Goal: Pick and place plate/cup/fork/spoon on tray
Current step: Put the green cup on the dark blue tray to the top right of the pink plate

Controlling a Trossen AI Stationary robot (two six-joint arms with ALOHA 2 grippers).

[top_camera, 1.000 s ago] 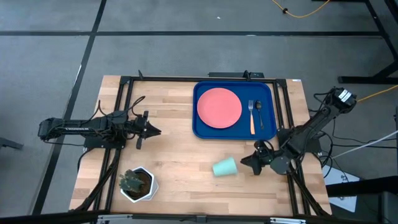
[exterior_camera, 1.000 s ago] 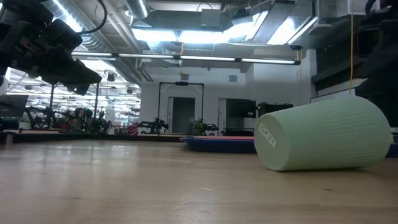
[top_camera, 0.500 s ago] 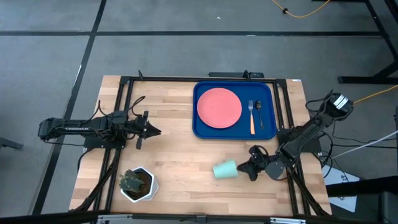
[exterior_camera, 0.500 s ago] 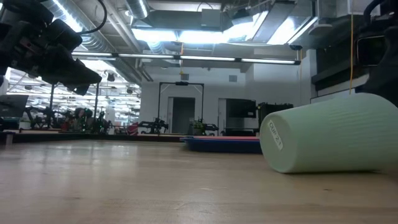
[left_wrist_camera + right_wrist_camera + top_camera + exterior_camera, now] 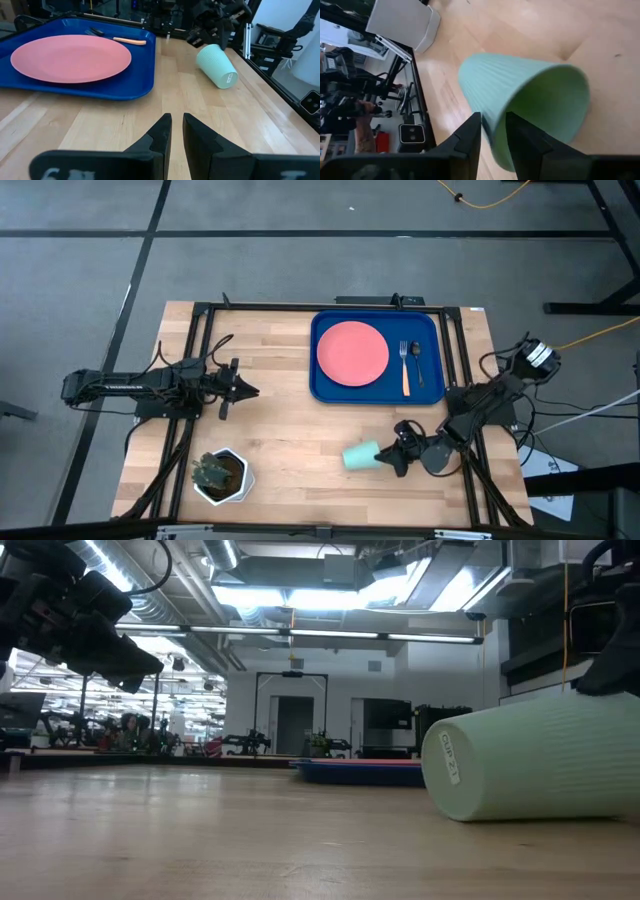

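- High view first: the tray [image 5: 378, 388] sits on the counter [image 5: 290, 420] and I'll use it as the reference point for everything else.
- On the tray are the plate [image 5: 352, 352], plus the fork [image 5: 404, 367] and the spoon [image 5: 415, 361] lying side by side just beside the plate, on the side away from the left arm.
- The cup [image 5: 360, 453] is off the tray, tipped on its side on the bare counter, near the tray's front edge.
- Right pincer [image 5: 398, 456] is right at the cup's open mouth. In the right wrist view the two fingers [image 5: 470, 137] sit only a little apart, and the cup rim [image 5: 540, 115] lies just past the tips. Can't tell if they actually pinch the wall, so I won't call it a grip.
- Left pincer [image 5: 243, 390] is well away from the tray, out over bare wood, holding nothing. The left wrist view shows its fingers [image 5: 161, 135] nearly together with a thin gap, pointing toward the tray and cup.
- Low view is mostly the cup [image 5: 535, 768] lying sideways up close, tray rim [image 5: 355, 772] behind it.
- White pot with a plant [image 5: 220, 474] is far from the tray, at the counter's near corner on the left arm's side.
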